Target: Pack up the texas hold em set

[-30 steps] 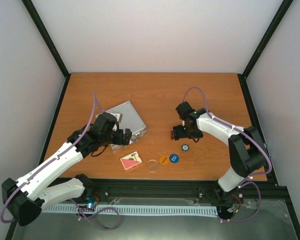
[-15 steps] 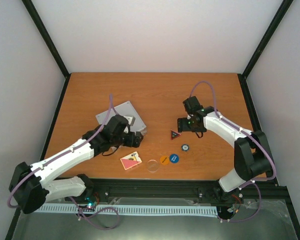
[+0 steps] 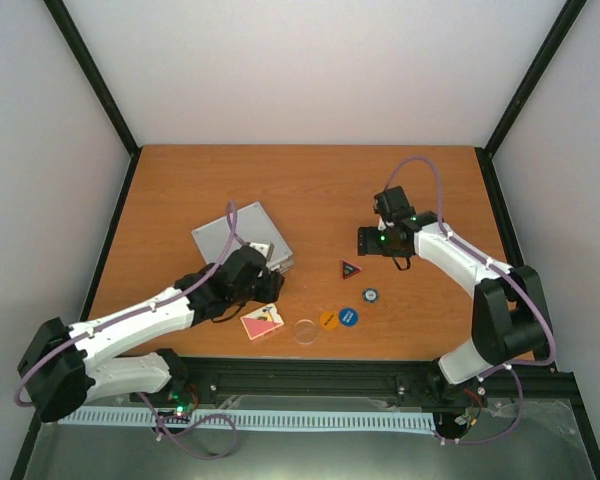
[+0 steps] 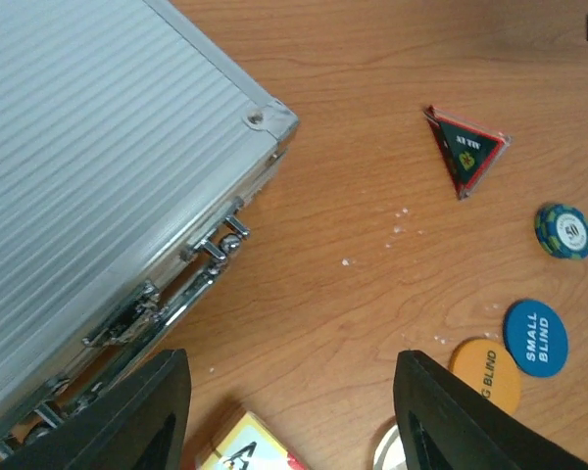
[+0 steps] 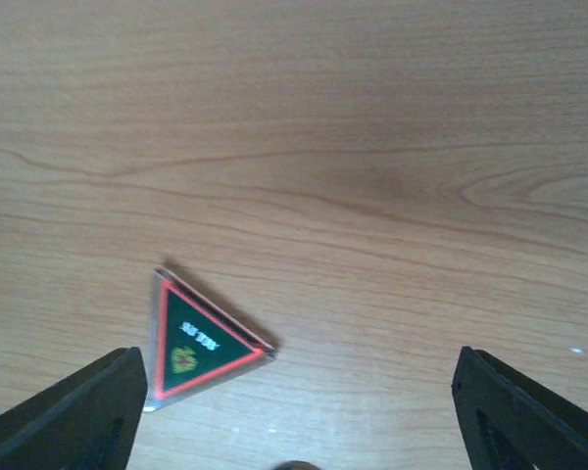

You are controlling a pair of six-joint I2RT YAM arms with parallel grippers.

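Aluminium case [image 4: 88, 166] cropped; deck [image 4: 243, 448] barely visible.

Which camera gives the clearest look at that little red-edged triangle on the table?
The right wrist view: the triangle is largest there, its red border and dark green face plain. The left wrist view shows it smaller, at upper right. The top view shows it tiny, but with its red edge still visible.

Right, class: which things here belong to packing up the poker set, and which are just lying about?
Belongs to the job: silver case, triangle, blue-white chip, blue disc, orange disc, clear disc, card deck.
Not part of the set: wooden table, black frame.
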